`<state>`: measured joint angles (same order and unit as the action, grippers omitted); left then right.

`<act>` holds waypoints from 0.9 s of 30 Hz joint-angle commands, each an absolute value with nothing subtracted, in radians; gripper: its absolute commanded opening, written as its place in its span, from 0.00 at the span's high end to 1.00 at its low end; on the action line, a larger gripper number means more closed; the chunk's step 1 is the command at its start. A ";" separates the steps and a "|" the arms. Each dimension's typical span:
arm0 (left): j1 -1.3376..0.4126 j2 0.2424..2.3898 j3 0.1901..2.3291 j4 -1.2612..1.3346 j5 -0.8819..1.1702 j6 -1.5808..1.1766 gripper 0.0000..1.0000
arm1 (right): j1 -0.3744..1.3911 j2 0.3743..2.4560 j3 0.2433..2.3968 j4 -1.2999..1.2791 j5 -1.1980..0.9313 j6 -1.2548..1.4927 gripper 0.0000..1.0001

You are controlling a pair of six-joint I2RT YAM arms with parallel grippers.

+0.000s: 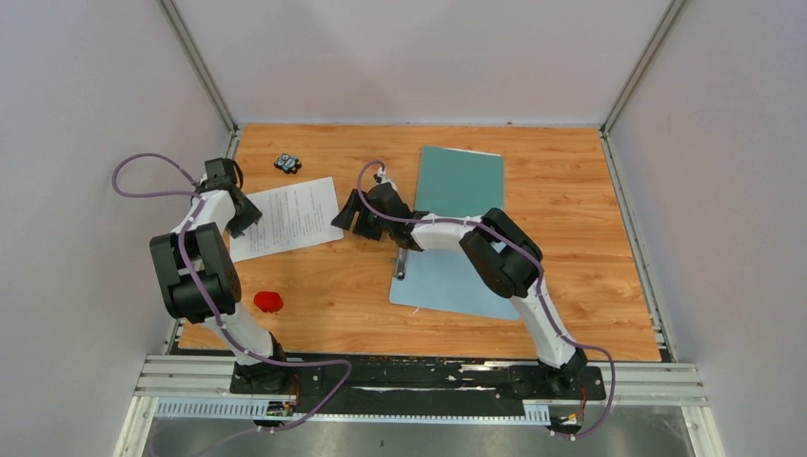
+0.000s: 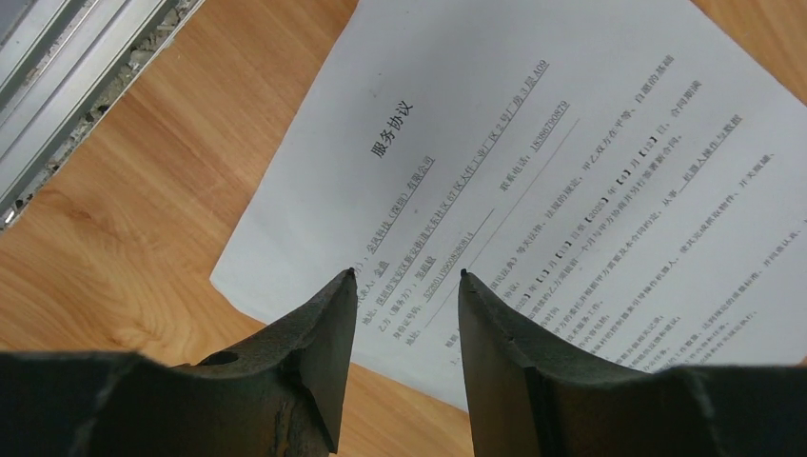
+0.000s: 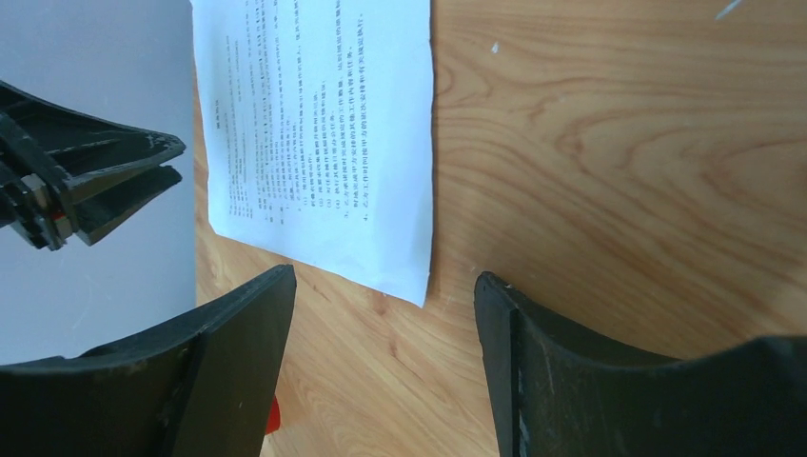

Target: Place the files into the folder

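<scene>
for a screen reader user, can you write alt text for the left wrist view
A white printed sheet lies flat on a wooden table, the left gripper over its edge, jaws parted. A metal rail crosses the top left corner.

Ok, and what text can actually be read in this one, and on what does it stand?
"服务协议": heading on the printed sheet, left wrist view.
Body text below the heading: too small and tilted to read reliably in any view.
Folder and clipboard: no text visible.
</scene>
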<state>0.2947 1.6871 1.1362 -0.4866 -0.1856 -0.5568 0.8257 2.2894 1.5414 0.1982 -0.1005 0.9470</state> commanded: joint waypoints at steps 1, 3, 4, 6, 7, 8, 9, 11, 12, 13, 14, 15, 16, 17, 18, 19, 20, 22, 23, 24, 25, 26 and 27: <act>0.316 1.702 1.150 -0.486 -0.201 -0.537 0.48 | 0.855 2.309 1.494 0.188 -0.070 1.003 0.30; 0.317 1.706 1.139 -0.482 -0.196 -0.534 0.48 | 0.864 2.314 1.494 0.194 -0.065 1.013 0.30; 0.317 1.710 1.135 -0.480 -0.193 -0.534 0.48 | 0.870 2.317 1.497 0.192 -0.058 1.017 0.30; 0.316 1.719 1.126 -0.482 -0.186 -0.537 0.49 | 0.883 2.323 1.519 0.134 -0.023 1.026 0.30; 0.317 1.723 1.122 -0.484 -0.179 -0.541 0.48 | 0.888 2.327 1.526 0.108 -0.009 1.030 0.30; 0.316 1.724 1.114 -0.483 -0.171 -0.543 0.48 | 0.893 2.330 1.528 0.100 -0.002 1.037 0.30; 0.317 1.725 1.107 -0.479 -0.161 -0.545 0.48 | 0.893 2.330 1.523 0.110 -0.003 1.047 0.30; 0.317 1.728 1.093 -0.470 -0.152 -0.548 0.48 | 0.893 2.332 1.510 0.144 -0.005 1.075 0.30; 0.317 1.730 1.090 -0.469 -0.152 -0.548 0.49 | 0.893 2.334 1.508 0.163 -0.010 1.083 0.30; 0.316 1.732 1.087 -0.470 -0.154 -0.548 0.49 | 0.893 2.337 1.513 0.172 -0.012 1.088 0.31; 0.316 1.734 1.087 -0.472 -0.156 -0.548 0.48 | 0.894 2.339 1.523 0.164 -0.011 1.090 0.31; 0.317 1.737 1.088 -0.474 -0.156 -0.549 0.48 | 0.895 2.343 1.538 0.148 -0.009 1.091 0.31; 0.316 1.737 1.089 -0.475 -0.153 -0.548 0.49 | 0.894 2.346 1.550 0.143 -0.007 1.091 0.31; 0.317 1.737 1.089 -0.476 -0.150 -0.548 0.49 | 0.894 2.348 1.553 0.156 -0.006 1.097 0.31; 0.317 1.738 1.090 -0.478 -0.149 -0.548 0.49 | 0.895 2.346 1.548 0.177 -0.007 1.107 0.31; 0.317 1.738 1.091 -0.478 -0.149 -0.548 0.49 | 0.894 2.346 1.537 0.201 -0.007 1.117 0.32; 0.317 1.739 1.090 -0.478 -0.148 -0.548 0.49 | 0.895 2.345 1.531 0.224 -0.006 1.127 0.32; 0.317 1.743 1.088 -0.480 -0.150 -0.547 0.49 | 0.895 2.350 1.530 0.269 -0.011 1.134 0.32; 0.317 1.746 1.089 -0.480 -0.149 -0.549 0.49 | 0.894 2.353 1.537 0.276 -0.016 1.137 0.32; 0.317 1.748 1.089 -0.482 -0.146 -0.549 0.49 | 0.894 2.356 1.543 0.277 -0.017 1.139 0.32; 0.318 1.751 1.088 -0.481 -0.141 -0.551 0.49 | 0.893 2.357 1.548 0.281 -0.016 1.140 0.32; 0.318 1.752 1.086 -0.481 -0.137 -0.551 0.50 | 0.893 2.358 1.550 0.286 -0.013 1.141 0.32; 0.317 1.754 1.084 -0.478 -0.132 -0.554 0.50 | 0.893 2.358 1.550 0.293 -0.012 1.144 0.33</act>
